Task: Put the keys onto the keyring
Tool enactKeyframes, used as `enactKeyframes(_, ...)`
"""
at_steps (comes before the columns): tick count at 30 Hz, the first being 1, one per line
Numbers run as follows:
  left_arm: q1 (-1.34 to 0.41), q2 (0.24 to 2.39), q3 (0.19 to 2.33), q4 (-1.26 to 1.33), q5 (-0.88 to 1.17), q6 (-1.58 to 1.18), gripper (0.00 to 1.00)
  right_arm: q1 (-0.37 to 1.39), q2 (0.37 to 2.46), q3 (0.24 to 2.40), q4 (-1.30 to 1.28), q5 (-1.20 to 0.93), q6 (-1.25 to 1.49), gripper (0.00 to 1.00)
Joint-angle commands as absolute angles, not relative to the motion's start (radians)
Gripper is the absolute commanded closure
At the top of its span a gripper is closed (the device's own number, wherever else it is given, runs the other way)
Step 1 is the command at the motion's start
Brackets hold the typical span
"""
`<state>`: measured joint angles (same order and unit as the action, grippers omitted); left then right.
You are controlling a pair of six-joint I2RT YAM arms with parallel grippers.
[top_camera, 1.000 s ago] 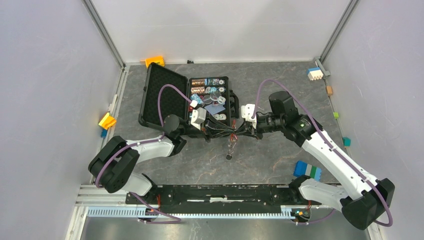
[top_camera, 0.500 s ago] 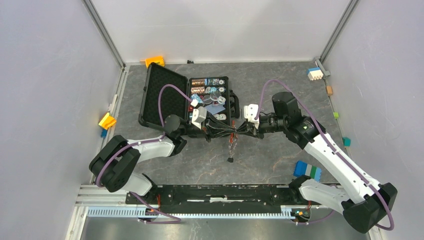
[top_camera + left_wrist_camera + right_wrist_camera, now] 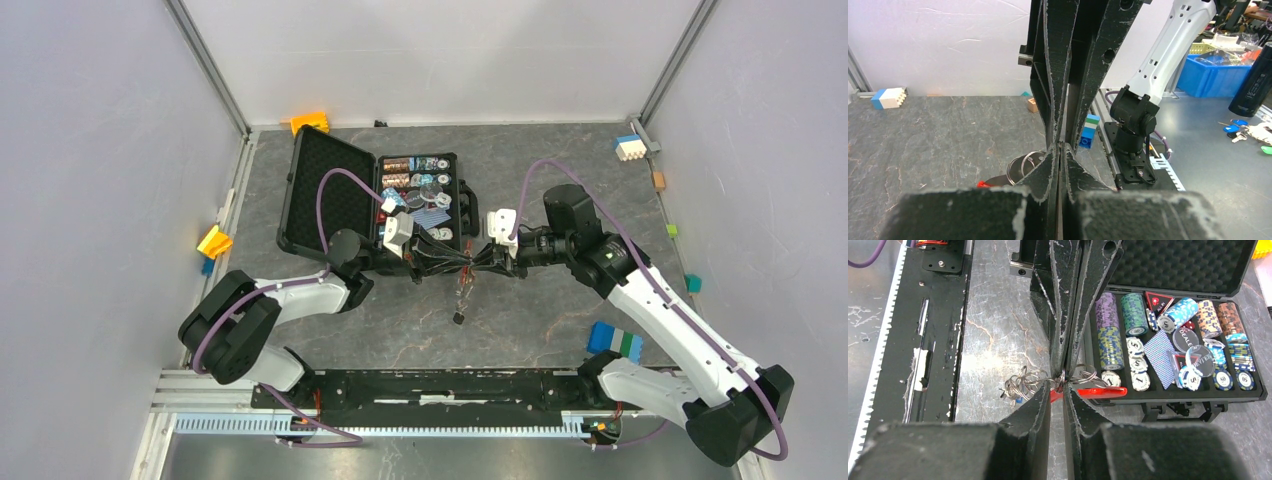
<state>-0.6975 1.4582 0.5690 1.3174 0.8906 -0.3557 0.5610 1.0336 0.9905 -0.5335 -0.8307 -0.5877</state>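
My left gripper [image 3: 1060, 146]: jaws fully shut, tips pinched on the wire of the keyring [image 3: 1082, 375], a thin silvery metal ring with a short chain and a long narrow bright-red tag [image 3: 1104, 392].

My right gripper [image 3: 1058, 388]: jaws open just a crack, meeting the left tips nose to nose. The ring wire sits in that gap; can't tell if my pads touch it. Silvery loops show on both sides of my right tips, and the tag lies flat-on just to the right of them.

From above, the keyring hangs below the meeting point, off the dark slate-patterned table [image 3: 560, 165], in front of the open black foam-lined case of poker chips [image 3: 1193, 262]. Keys are too small to pick out.

Versus a second ago:
- Right jaws have eased off from shut.
- Right wrist and elbow shifted slightly right.
- Left arm unchanged.
- The hanging bundle looks narrower, with its low end in about the same spot.
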Motion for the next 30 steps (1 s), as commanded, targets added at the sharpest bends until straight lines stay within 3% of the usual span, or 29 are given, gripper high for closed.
enactKeyframes(1,-0.697,1.459,0.58,1.373,0.867,-0.388,0.98,0.561,1.031,0.986,-0.503,-0.854,-0.576,0.81)
enactKeyframes(17,-0.697,1.457,0.581,1.378,0.867,-0.396,0.98,0.56,1.04,0.972,-0.486,-0.859,-0.561,0.83)
enactKeyframes(22,-0.698,1.456,0.581,1.379,0.867,-0.397,0.98,0.56,1.042,0.973,-0.486,-0.858,-0.56,0.89)
enactKeyframes(28,-0.696,1.455,0.578,1.385,0.869,-0.402,0.98,0.56,1.039,0.969,-0.487,-0.855,-0.562,0.88)
enactKeyframes(30,-0.696,1.453,0.577,1.384,0.868,-0.403,0.98,0.56,1.037,0.971,-0.486,-0.853,-0.564,0.94)
